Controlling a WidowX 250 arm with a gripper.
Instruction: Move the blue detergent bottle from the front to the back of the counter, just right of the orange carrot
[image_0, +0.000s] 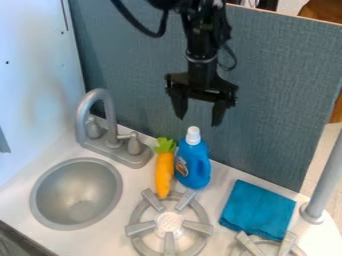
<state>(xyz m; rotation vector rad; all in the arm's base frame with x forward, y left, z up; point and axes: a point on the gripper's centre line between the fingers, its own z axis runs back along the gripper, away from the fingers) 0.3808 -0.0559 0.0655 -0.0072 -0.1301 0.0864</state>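
Observation:
The black gripper (199, 118) hangs open at the upper middle, in front of the grey-blue back panel, with nothing between its fingers. Below it stands a blue bottle (194, 167) with a white cap, nearest to the gripper and apart from it. Just left of the bottle is an orange carrot (164, 172) with a green top, its tip by the stove burner (137, 229). A folded blue cloth (257, 209) lies on the counter to the right.
A round metal sink (41, 192) is at the left, with a grey faucet (110, 117) and its handles behind it. A second burner (250, 245) shows at the bottom right. A grey post (325, 182) rises at the right edge. The back panel (274, 100) stands behind the counter.

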